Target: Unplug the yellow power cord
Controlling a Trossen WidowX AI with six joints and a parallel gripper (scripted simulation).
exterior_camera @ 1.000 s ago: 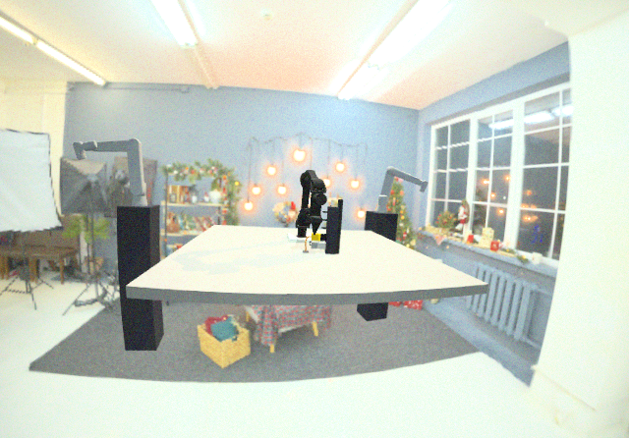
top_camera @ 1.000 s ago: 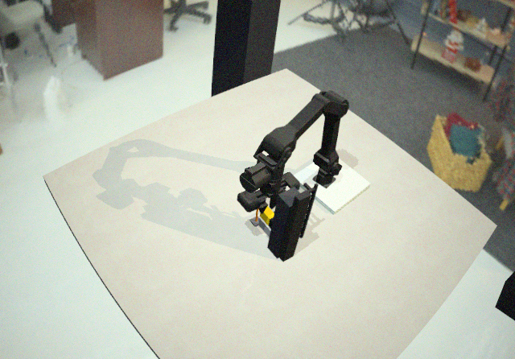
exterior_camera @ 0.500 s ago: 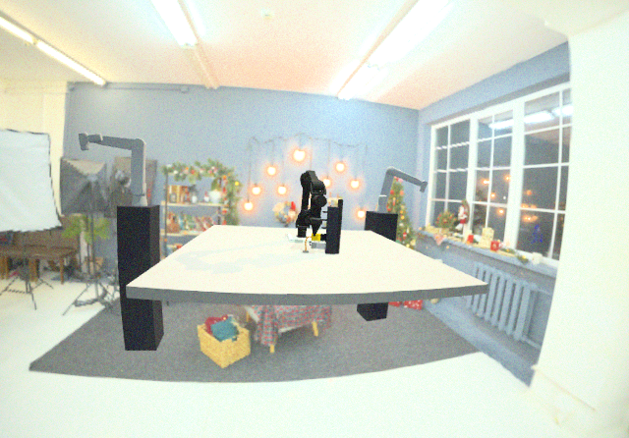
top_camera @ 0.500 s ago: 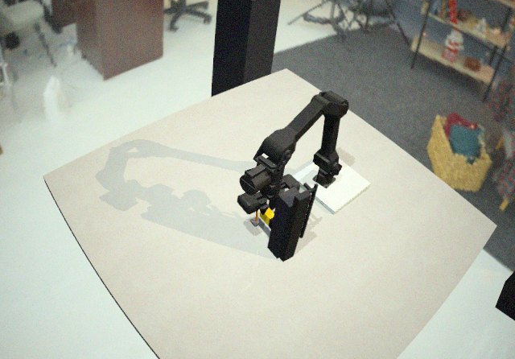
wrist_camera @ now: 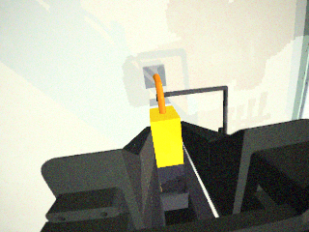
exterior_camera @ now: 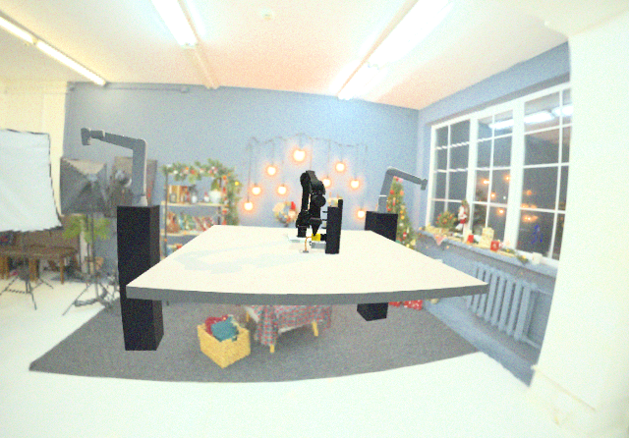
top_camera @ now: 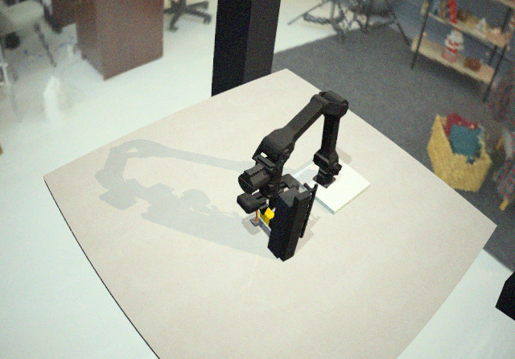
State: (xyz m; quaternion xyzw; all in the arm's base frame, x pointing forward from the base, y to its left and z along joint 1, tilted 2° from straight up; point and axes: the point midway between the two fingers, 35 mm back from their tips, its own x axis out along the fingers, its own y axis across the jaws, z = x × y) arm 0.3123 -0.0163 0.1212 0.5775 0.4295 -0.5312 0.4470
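Observation:
The yellow plug is between the fingertips of my gripper. The fingers are shut on it, one on each side. An orange cord runs from the plug's outer end down to a small grey square on the table. The tall black block, which looks like the power strip, stands upright close beside the plug and gripper. The plug's inner end is hidden, so I cannot tell whether it is seated.
The arm's base stands on a white board behind the black block. A thin dark bent bar shows just right of the plug in the wrist view. The pale table lies under everything.

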